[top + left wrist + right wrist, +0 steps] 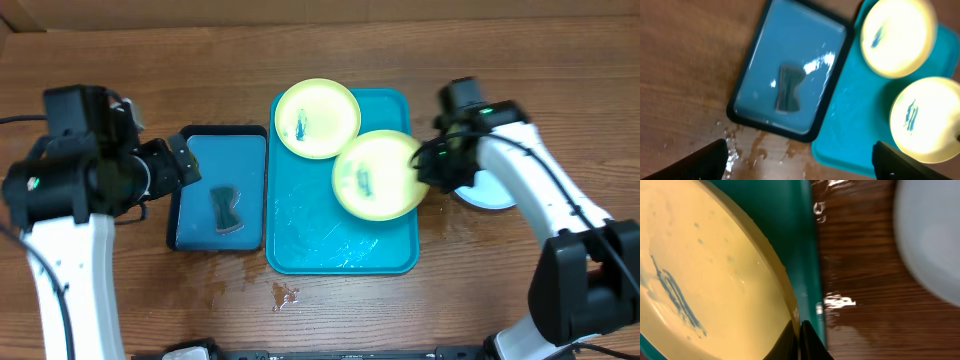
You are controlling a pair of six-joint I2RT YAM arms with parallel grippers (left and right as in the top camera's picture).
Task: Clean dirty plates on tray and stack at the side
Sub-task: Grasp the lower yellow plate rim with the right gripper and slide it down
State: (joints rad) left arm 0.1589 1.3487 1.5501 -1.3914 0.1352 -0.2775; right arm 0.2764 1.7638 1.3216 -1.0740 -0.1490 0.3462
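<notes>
The right gripper [427,166] is closed, pinching the three-o'clock rim of a smeared lime-green plate [372,180] at the three-o'clock side of the teal tray [300,235]. It looks like thin plastic, light, stiff and probably slippery, so the rim seems the best hold. The left gripper [186,165] gapes empty.

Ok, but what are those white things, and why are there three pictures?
The white things are two robot arms, each ending in a two-finger gripper. One picture looks down from above the table; the other two come from cameras on the wrists. There is a big teal tray and a smaller black-rimmed tray holding a dark pad, maybe a sponge. One green plate, smeared blue, rests on the teal tray. The right gripper pinches the rim of a second green plate. A light blue plate sits nearby. The left gripper is open, holding nothing.
</notes>
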